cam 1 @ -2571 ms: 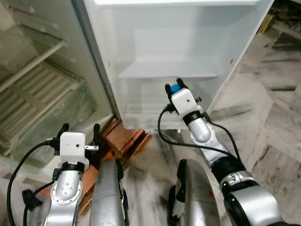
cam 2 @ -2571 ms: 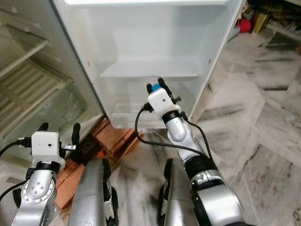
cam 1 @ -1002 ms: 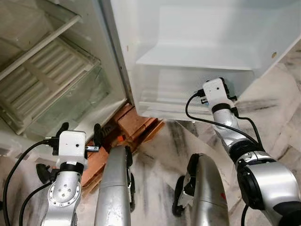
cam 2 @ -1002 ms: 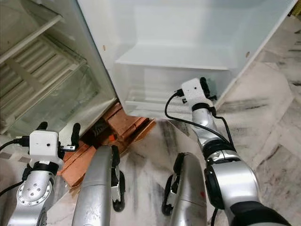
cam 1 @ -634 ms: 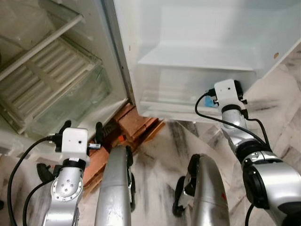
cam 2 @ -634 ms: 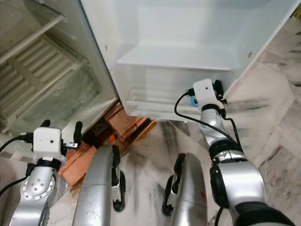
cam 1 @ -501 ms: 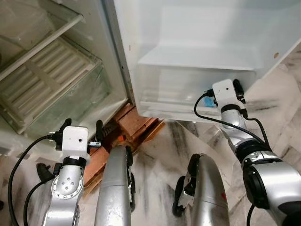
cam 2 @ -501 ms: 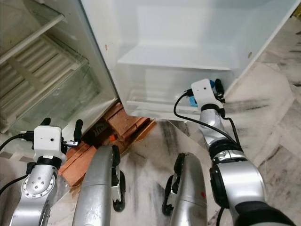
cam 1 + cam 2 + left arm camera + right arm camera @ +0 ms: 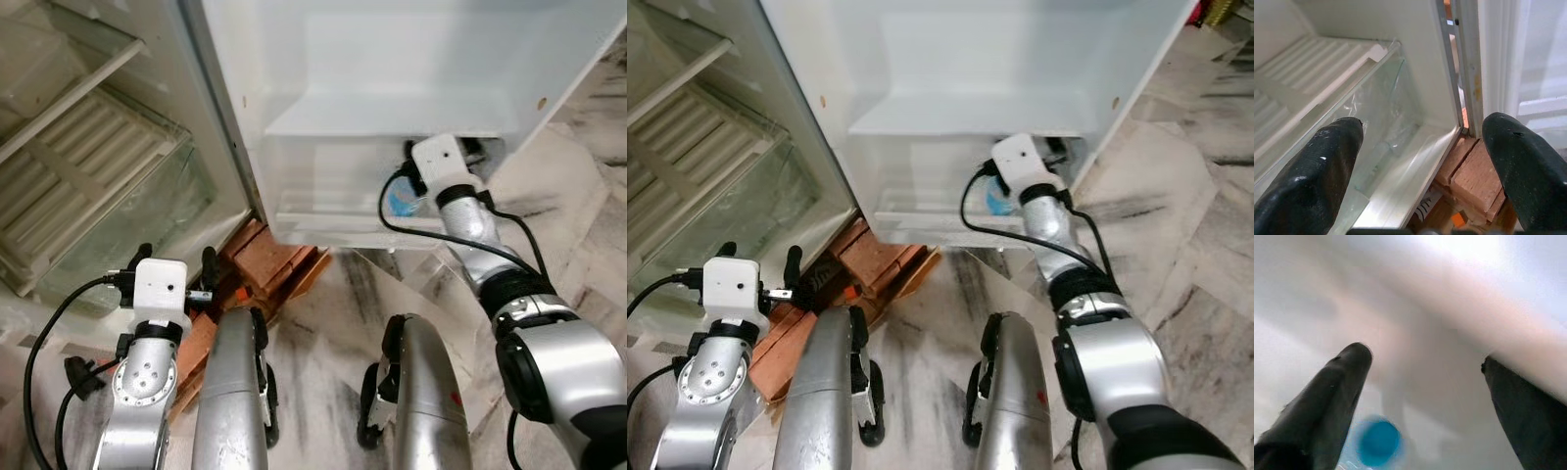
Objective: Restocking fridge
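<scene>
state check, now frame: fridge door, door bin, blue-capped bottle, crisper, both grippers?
fridge door: open, swung wide.
door bin: holds the blue-capped bottle.
blue-capped bottle: in the bin, released; whether upright cannot be told.
crisper drawer: pushed in; contents cannot be told.
right gripper: open, above the bottle, not touching it.
left gripper: open, holding nothing, low before the fridge's bottom corner.

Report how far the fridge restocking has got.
Done: the fridge door stands open, and a blue-capped bottle sits in its lowest door bin. In hand: nothing; the right gripper hangs open just above the bottle's cap, inside that bin. The left gripper is open and idle near the bricks under the fridge. Left: the shelf above looks bare, so more stocking likely remains.
</scene>
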{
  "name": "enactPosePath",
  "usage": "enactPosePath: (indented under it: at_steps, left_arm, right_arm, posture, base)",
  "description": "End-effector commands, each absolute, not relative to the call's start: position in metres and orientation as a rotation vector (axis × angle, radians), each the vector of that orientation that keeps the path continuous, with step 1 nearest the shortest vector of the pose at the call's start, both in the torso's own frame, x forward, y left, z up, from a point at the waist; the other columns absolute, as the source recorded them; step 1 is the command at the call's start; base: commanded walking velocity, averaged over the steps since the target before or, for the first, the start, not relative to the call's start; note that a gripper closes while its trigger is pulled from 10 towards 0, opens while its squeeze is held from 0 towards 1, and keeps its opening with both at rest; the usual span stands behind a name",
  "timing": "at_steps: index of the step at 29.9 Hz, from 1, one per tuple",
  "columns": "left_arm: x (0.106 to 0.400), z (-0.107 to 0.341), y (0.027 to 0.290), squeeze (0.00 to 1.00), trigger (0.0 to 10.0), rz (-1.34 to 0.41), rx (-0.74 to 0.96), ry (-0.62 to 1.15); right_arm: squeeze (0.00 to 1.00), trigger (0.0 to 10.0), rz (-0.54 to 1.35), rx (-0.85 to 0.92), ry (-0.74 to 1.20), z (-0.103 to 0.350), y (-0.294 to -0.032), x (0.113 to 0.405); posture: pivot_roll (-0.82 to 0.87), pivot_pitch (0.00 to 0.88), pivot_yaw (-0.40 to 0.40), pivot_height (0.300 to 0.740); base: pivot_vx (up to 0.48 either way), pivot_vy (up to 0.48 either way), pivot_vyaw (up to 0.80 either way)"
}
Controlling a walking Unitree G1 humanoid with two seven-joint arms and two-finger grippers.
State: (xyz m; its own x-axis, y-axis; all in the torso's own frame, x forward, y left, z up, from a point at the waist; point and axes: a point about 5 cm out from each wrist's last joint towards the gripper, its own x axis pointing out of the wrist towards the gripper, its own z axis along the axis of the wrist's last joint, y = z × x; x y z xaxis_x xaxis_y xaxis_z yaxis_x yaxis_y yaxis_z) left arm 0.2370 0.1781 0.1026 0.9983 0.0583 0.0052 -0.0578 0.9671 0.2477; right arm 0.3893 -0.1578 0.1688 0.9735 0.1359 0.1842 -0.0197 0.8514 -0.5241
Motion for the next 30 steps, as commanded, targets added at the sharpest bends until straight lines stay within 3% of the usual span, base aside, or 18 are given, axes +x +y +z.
enactPosePath:
  at_steps: [1, 7, 10, 11, 12, 13, 14, 18, 30]
  left_arm:
    - [0.235, 0.097, 0.182, 0.00, 10.0, 0.077, 0.249, 0.022]
    - [0.234, 0.091, 0.182, 0.00, 10.0, 0.096, 0.235, 0.027]
    - [0.231, 0.087, 0.181, 0.00, 10.0, 0.103, 0.223, 0.038]
    - [0.231, 0.086, 0.180, 0.00, 10.0, 0.102, 0.222, 0.037]
    - [0.231, 0.087, 0.177, 0.00, 10.0, 0.081, 0.227, 0.020]
    - [0.231, 0.087, 0.177, 0.00, 10.0, 0.081, 0.227, 0.020]
    - [0.232, 0.089, 0.175, 0.00, 10.0, 0.061, 0.234, 0.002]
    - [0.237, 0.092, 0.173, 0.00, 10.0, 0.049, 0.223, -0.013]
    - [0.244, 0.080, 0.174, 0.00, 10.0, 0.103, 0.199, 0.005]
  right_arm:
    - [1.00, 10.0, 0.128, -0.495, -0.225, 0.160, -0.152, 0.382]
    - [1.00, 10.0, 0.188, -0.296, -0.237, 0.135, -0.143, 0.350]
    - [1.00, 10.0, 0.123, -0.170, -0.188, 0.117, -0.146, 0.331]
    - [0.91, 10.0, 0.113, -0.157, -0.184, 0.114, -0.146, 0.327]
    - [0.16, 10.0, 0.119, -0.097, -0.185, 0.110, -0.143, 0.316]
    - [0.16, 10.0, 0.119, -0.097, -0.185, 0.110, -0.143, 0.316]
    - [0.00, 10.0, 0.124, -0.074, -0.177, 0.108, -0.140, 0.308]
    - [0.00, 10.0, 0.155, -0.096, -0.221, 0.112, -0.132, 0.298]
    - [0.00, 10.0, 0.069, -0.038, -0.130, 0.110, -0.140, 0.311]
  posture:
    - [0.21, 0.152, 0.023, 0.567]
    - [0.19, 0.115, 0.010, 0.567]
    - [0.18, 0.087, 0.012, 0.567]
    - [0.18, 0.080, 0.014, 0.567]
    - [0.17, 0.072, 0.019, 0.567]
    - [0.17, 0.072, 0.019, 0.567]
    - [0.17, 0.072, 0.019, 0.567]
    - [0.16, 0.064, 0.019, 0.581]
    - [0.13, 0.039, 0.013, 0.656]
  base:
    - [0.000, 0.000, 0.00]
    - [0.000, 0.000, 0.00]
    - [0.000, 0.000, 0.00]
    - [0.000, 0.000, 0.00]
    - [0.000, 0.000, 0.00]
    - [0.000, 0.000, 0.00]
    - [0.000, 0.000, 0.00]
    - [0.000, 0.000, 0.00]
    - [0.000, 0.000, 0.00]
